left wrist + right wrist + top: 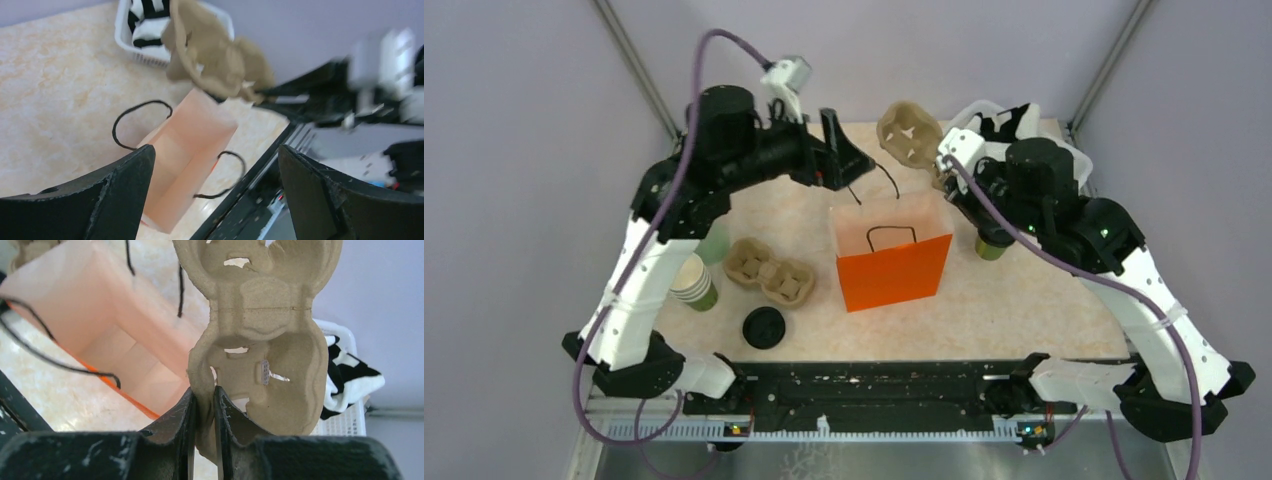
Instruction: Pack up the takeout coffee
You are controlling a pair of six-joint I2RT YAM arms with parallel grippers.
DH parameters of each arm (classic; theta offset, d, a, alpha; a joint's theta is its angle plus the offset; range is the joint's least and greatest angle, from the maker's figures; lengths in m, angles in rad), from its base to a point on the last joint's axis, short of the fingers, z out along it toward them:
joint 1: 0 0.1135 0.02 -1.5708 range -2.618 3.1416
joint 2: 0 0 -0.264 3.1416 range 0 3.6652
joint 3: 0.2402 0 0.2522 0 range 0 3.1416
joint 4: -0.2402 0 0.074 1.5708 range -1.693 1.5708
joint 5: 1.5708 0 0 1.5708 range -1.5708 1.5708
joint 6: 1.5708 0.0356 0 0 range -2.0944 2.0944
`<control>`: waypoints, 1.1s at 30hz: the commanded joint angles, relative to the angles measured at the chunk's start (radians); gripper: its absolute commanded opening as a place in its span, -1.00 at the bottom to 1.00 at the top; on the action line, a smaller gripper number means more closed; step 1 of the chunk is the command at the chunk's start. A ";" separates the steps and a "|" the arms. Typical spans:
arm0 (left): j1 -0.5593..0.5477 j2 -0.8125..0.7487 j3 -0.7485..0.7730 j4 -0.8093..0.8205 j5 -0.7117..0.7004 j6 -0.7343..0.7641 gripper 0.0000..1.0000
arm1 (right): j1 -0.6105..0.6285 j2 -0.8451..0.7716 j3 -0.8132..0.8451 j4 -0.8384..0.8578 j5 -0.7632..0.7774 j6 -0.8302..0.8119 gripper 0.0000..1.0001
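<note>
The takeout coffee (990,247) shows only as a bit of green cup under my right arm, its top hidden. An orange paper bag (892,258) stands open mid-table. My left gripper (854,165) hovers behind the bag, open and holding nothing. In the left wrist view this gripper (215,149) looks down past the bag's mouth (187,145). My right gripper (204,392) is shut on the edge of a brown pulp cup carrier (265,315). The carrier (909,132) hangs in the air above and behind the bag (115,340).
A second pulp carrier (769,270) lies left of the bag. A stack of lidless green cups (694,283) stands by the left arm, and a loose black lid (764,327) lies near the front. A white basket (350,415) with black-and-white cloth sits back right.
</note>
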 commanded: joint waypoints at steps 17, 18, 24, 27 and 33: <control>0.296 0.081 0.100 0.057 0.365 -0.462 0.32 | 0.099 -0.011 -0.022 0.083 -0.082 -0.322 -1.00; 0.296 0.079 0.090 0.056 0.362 -0.461 0.28 | 0.105 -0.009 -0.020 0.081 -0.078 -0.325 -1.00; 0.296 0.077 0.047 0.050 0.356 -0.460 -0.13 | 0.119 0.002 -0.018 0.085 -0.070 -0.331 -1.00; 0.296 0.075 0.043 0.040 0.355 -0.459 -0.32 | 0.119 0.003 -0.019 0.094 -0.059 -0.334 -1.00; 0.295 0.066 0.012 0.044 0.351 -0.459 -0.83 | 0.130 0.008 -0.023 0.095 -0.038 -0.326 -1.00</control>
